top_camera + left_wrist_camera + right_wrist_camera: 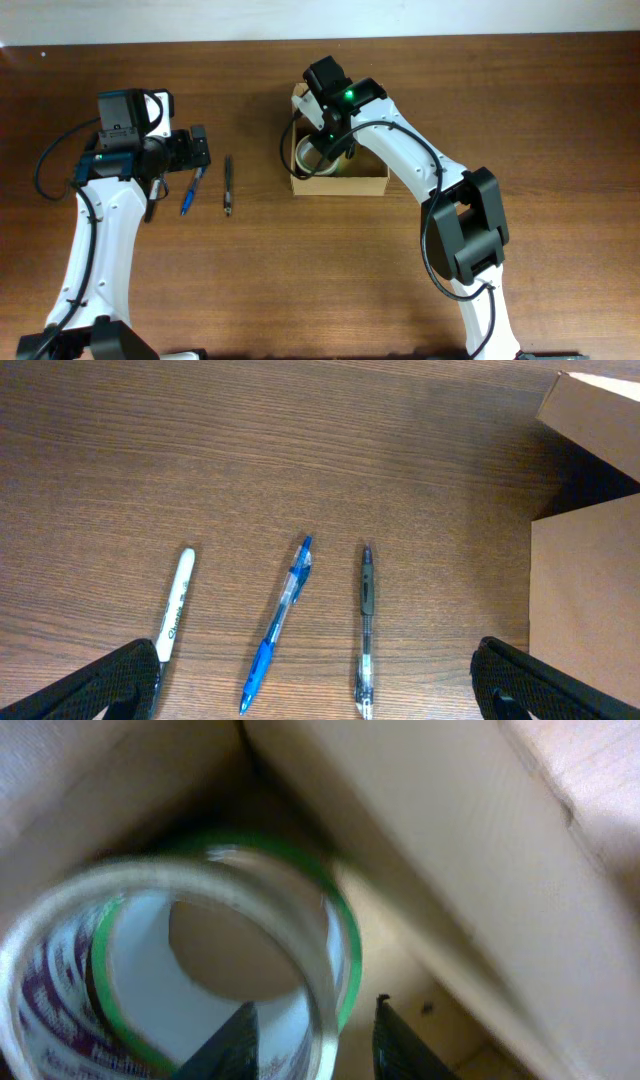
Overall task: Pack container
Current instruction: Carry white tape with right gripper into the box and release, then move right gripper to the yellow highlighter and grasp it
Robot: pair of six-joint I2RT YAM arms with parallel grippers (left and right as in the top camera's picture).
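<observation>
The tan cardboard container stands open at the table's middle; its side shows in the left wrist view. My right gripper reaches down into it. In the right wrist view its fingers straddle the rim of a whitish tape roll lying on a green one, one finger inside the ring and one outside with a gap, so it is open. The roll lies in the box's left part against the box wall. My left gripper is wide open and empty above the pens.
A white marker, a blue pen and a clear black pen lie side by side on the wood left of the box. The blue pen and black pen show overhead.
</observation>
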